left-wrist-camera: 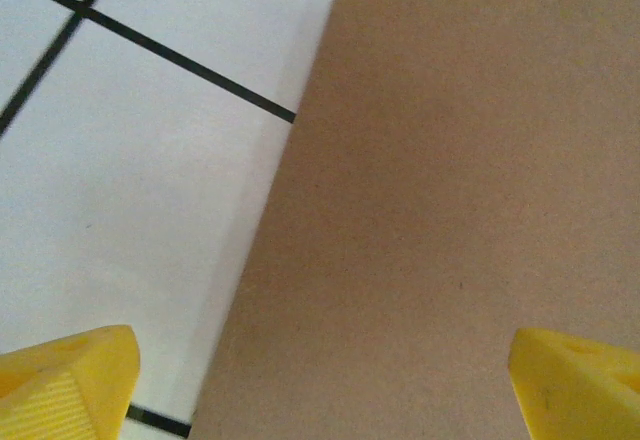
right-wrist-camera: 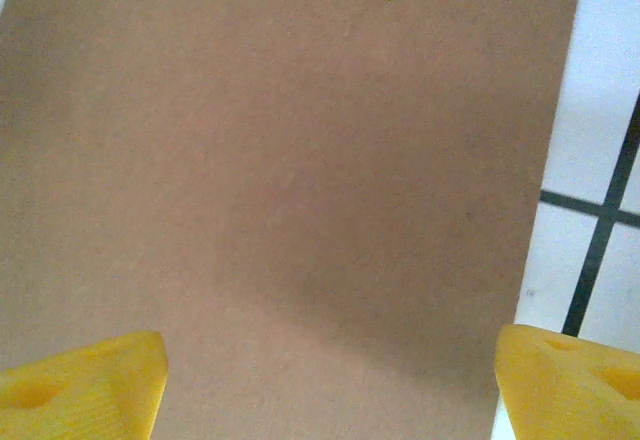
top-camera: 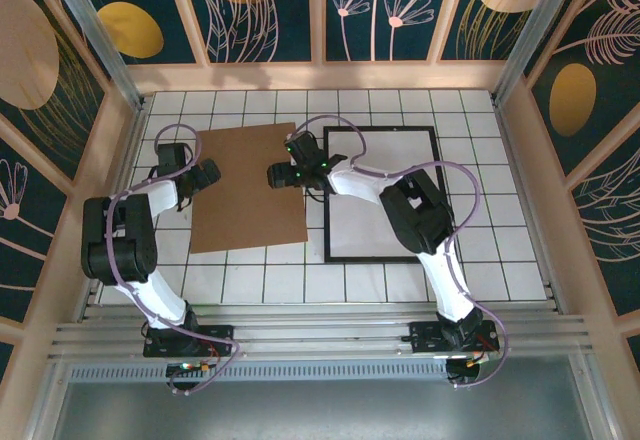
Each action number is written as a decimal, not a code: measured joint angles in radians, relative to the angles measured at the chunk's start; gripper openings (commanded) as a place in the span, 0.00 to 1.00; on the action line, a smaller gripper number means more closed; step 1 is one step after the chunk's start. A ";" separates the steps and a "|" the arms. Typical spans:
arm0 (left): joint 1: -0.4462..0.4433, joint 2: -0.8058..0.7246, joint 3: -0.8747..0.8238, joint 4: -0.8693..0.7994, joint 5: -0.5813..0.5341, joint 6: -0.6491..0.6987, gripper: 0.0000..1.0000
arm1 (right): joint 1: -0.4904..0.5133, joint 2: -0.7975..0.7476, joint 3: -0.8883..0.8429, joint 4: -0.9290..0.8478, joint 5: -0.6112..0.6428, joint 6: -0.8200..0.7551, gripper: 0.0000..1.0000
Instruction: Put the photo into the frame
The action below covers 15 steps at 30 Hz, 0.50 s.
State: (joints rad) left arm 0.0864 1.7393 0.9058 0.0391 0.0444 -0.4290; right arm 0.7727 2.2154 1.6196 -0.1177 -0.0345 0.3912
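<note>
We see both grippers spread wide, empty: left gripper (top-camera: 208, 173) at board (top-camera: 245, 195) left edge, right gripper (top-camera: 276, 174) at right edge. Frame (top-camera: 380, 258) flat on desk (top-camera: 500, 260) right half. Photo's place: cannot tell. Risk: thin flat board gives no purchase, slides, knocks frame askew.

Both arms reach forward and bend inward; the left pincer (top-camera: 205, 173) and right pincer (top-camera: 276, 174) face each other, jaws spread wide.
</note>
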 measured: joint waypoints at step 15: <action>0.019 0.061 0.023 -0.002 0.094 0.035 0.83 | -0.001 0.076 0.065 -0.019 0.034 0.054 0.83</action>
State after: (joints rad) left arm 0.1051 1.8004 0.9291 0.0368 0.1383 -0.3935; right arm 0.7715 2.2917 1.6844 -0.1371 -0.0010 0.4450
